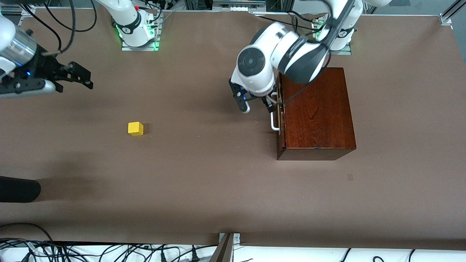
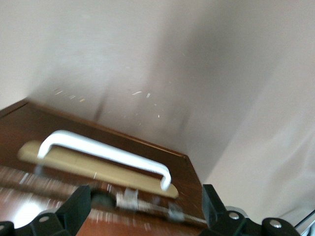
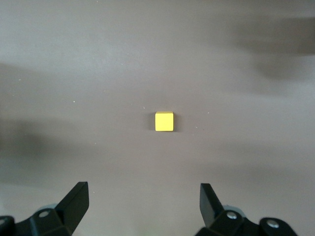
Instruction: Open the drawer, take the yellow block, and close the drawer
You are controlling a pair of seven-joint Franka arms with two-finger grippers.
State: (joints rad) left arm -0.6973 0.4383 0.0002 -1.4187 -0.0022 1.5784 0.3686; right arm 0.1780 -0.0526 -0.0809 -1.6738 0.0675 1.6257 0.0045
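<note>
Front view, upper centre: the left arm bends down from its base at the upper right of the frame, its white-and-black wrist tilted over the corner of the glossy mahogany-coloured rectangular wooden box point(image 1: 316, 112), with the left gripper point(image 1: 256, 106) raised in front of the drawer point(image 1: 279, 120), the dark reddish-brown front of which is almost flush with the box. Its black fingers are spread and grasp nothing; one fingertip lies at the white U-shaped bar handle point(image 1: 275, 122), the other out over bare table. In the left wrist view the handle point(image 2: 106, 155) appears as a smooth rounded bar standing off the drawer front point(image 2: 172, 164), beyond the two parted fingertips point(image 2: 76, 206) and off to the left. Front view, upper left: the right arm reaches in level from the frame edge, the right gripper point(image 1: 78, 76) raised over the table with its fingers point(image 3: 74, 201) apart and empty. The small bright yellow plain-faced cube point(image 1: 135, 128) rests on the matte brown table covering point(image 1: 204, 189) in the centre-left of the frame, toward the right arm's end of the table and well apart from the box, with open surface on every side; in the right wrist view the cube point(image 3: 164, 121) sits centred ahead of the fingers
</note>
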